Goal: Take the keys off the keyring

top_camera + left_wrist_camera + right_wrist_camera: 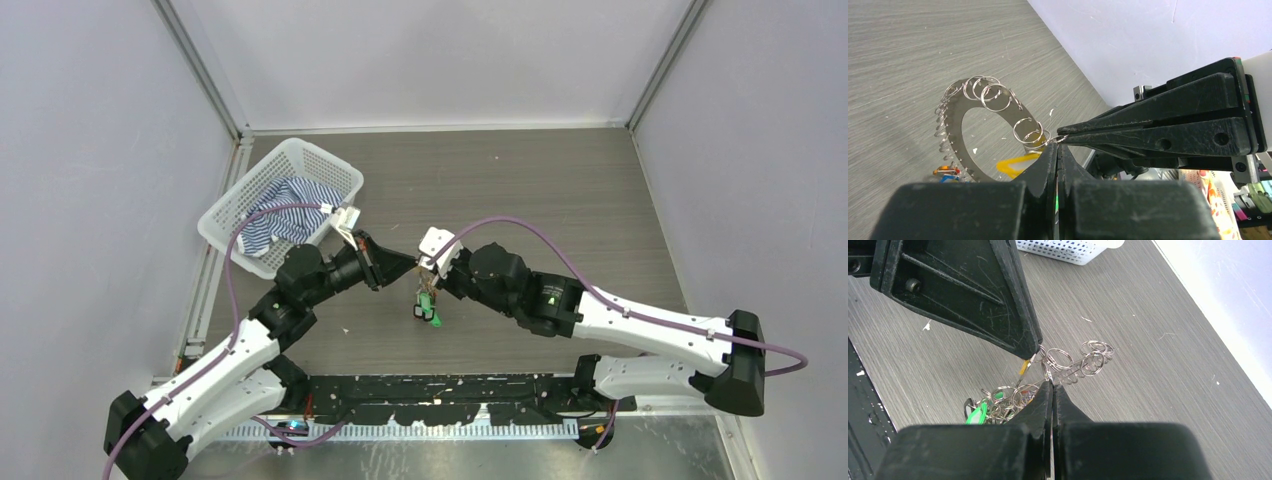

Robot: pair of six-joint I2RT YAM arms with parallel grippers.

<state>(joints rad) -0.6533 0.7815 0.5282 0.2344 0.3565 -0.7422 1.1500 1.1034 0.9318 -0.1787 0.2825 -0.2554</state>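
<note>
From above, open counter (560, 200) surrounds the meeting arms, and a basket (225, 215) sits far left. Keys (428, 305) dangle between them, mid-counter. Left wrist: the toothed silver keyring (954, 142) stands tilted, with the left jaws and right jaws both closed, pinching its small loops. Right wrist: the coloured keys bunch below.

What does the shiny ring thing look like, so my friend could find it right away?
Look at the middle of the grey wood-grain table, where the black left claw and right claw meet tip to tip. Pinched between them hangs a flat silvery metal keyring. Only it has little wire loops round its rim like wheel teeth, with coloured key tags bunched underneath.
</note>
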